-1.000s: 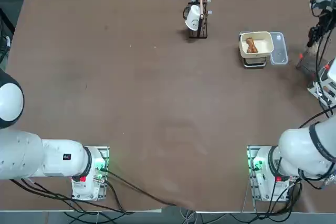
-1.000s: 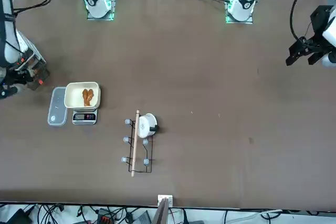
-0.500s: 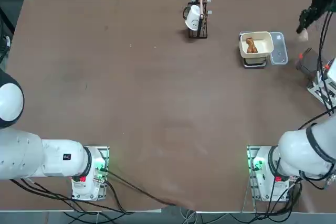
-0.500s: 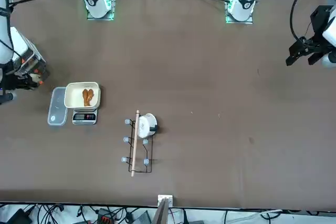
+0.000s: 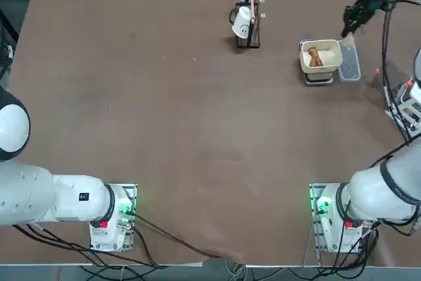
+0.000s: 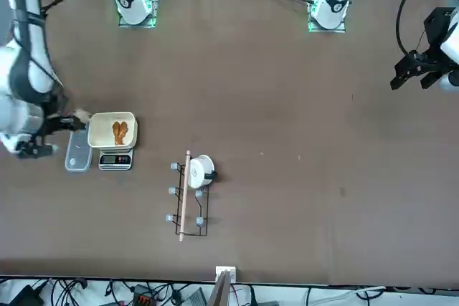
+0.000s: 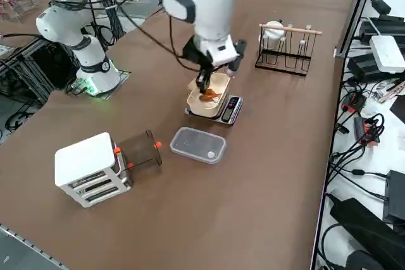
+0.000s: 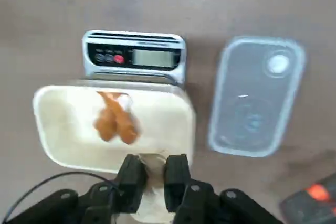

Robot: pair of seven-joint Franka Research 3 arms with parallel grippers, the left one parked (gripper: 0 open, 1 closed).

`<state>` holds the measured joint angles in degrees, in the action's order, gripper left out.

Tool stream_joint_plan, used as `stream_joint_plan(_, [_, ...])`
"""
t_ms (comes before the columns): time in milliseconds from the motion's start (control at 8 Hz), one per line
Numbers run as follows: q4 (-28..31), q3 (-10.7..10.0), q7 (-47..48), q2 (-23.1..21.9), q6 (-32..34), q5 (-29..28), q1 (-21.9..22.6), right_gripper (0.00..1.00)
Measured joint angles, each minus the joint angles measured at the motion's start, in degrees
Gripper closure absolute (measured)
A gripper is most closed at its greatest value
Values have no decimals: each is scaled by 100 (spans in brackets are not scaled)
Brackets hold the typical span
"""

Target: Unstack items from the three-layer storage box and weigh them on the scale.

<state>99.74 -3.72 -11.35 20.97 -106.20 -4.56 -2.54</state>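
Note:
The scale (image 5: pixel 319 77) carries a cream tray (image 5: pixel 329 49) with brown items (image 5: pixel 315 56) lying in it. My right gripper (image 5: pixel 346 31) hovers at the tray's edge, on the side of the clear panel (image 5: pixel 348 64), shut on a pale cream item (image 5: pixel 348 41). In the wrist view the pale item (image 8: pixel 153 157) sits between the fingers of the gripper (image 8: pixel 153 167), just above the tray's rim (image 8: pixel 63 145), with the brown items (image 8: pixel 115 123) beyond. The three-layer storage box (image 7: pixel 92 169) stands near the table's right side.
A dark stand with a white cup (image 5: pixel 245 21) stands at the far edge, left of the scale. A dark clear drawer with orange bits (image 7: pixel 144 148) lies beside the storage box. Cables and gear crowd the floor past the table's edges.
My right gripper has swung from the storage box at the table's right side over to the scale's tray, carrying the pale item. The brown items have not moved.

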Motion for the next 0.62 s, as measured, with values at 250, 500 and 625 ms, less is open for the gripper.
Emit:
stream_joint_plan(250, [14, -18, 182, 223, -34, -19, 112, 73])
stream_joint_plan(500, [18, -41, 280, 383, -207, -51, 126, 70])
stream_joint_plan(625, [18, -34, 310, 421, -238, -54, 166, 53])
